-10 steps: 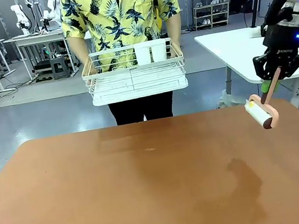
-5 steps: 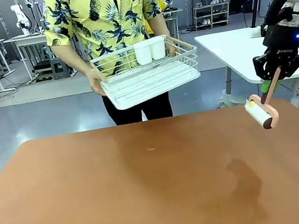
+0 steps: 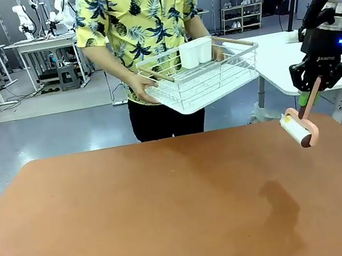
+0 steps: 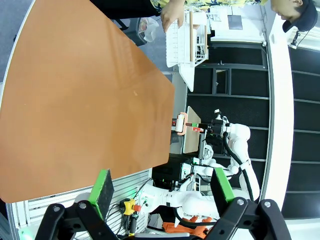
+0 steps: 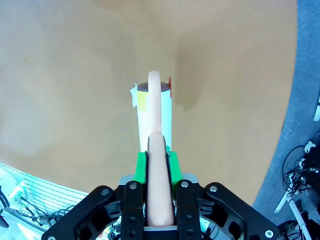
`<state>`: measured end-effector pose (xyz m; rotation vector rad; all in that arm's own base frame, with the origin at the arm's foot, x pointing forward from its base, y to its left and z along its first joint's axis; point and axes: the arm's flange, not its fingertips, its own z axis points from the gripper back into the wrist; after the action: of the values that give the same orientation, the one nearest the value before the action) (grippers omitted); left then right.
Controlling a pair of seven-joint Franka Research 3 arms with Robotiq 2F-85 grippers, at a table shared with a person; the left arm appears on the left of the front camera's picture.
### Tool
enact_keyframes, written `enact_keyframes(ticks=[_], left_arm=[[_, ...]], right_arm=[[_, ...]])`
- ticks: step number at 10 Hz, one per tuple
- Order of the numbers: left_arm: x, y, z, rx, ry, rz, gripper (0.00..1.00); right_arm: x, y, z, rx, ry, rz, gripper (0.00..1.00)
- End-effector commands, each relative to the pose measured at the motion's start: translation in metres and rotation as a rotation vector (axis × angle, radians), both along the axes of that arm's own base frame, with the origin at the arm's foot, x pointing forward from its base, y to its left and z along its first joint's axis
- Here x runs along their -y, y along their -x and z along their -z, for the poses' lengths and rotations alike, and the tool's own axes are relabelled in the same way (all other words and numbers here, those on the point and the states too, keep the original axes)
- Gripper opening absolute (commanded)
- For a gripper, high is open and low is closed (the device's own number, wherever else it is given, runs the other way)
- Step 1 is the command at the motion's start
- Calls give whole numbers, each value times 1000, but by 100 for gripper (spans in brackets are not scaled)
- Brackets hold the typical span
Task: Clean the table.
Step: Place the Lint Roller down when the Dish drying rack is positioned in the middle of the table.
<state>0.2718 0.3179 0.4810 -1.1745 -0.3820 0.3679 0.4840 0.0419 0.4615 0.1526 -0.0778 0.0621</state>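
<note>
- We see the broad reddish-brown matte counter [image 3: 140, 218] with rounded corners filling the lower part of the front view; a darker patch [image 3: 277, 205] marks its surface right of the middle.
- The right gripper [image 3: 314, 87], black with green pads, hangs above the counter's far right corner, clamped on the pale pink handle of a lint roller [image 3: 301, 127] whose white paper roll points down and left, clear of the counter top.
- In the right wrist view the right gripper [image 5: 158, 162] has both green pads pressed against the pink handle, and the lint roller [image 5: 154, 112] runs straight ahead over the counter [image 5: 75, 75].
- Small white lettering sits on the right gripper's black body in the front view; it reads "ROBOTIQ".
- In the left wrist view the left gripper [image 4: 162, 187] has its 2 green-padded fingers [image 4: 103, 186] spread wide apart with nothing between them, off the counter's near edge [image 4: 85, 100].
- A person in a yellow shirt printed with dark leaves and pineapples stands beyond the far edge, holding a tilted white wire rack [image 3: 205, 76] in the air with 2 white cups [image 3: 196, 51] in it.
- A white-topped table [image 3: 276, 51] stands to the right behind the rack.
</note>
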Motion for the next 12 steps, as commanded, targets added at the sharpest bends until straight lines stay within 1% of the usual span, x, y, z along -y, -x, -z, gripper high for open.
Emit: enact_keyframes(ticks=[1,12], left_arm=[[0,3,0,20,1,1,100],[0,3,0,20,1,1,100]], right_arm=[[-1,1,-4,-2,8,7,21],[-1,1,-4,-2,8,7,21]])
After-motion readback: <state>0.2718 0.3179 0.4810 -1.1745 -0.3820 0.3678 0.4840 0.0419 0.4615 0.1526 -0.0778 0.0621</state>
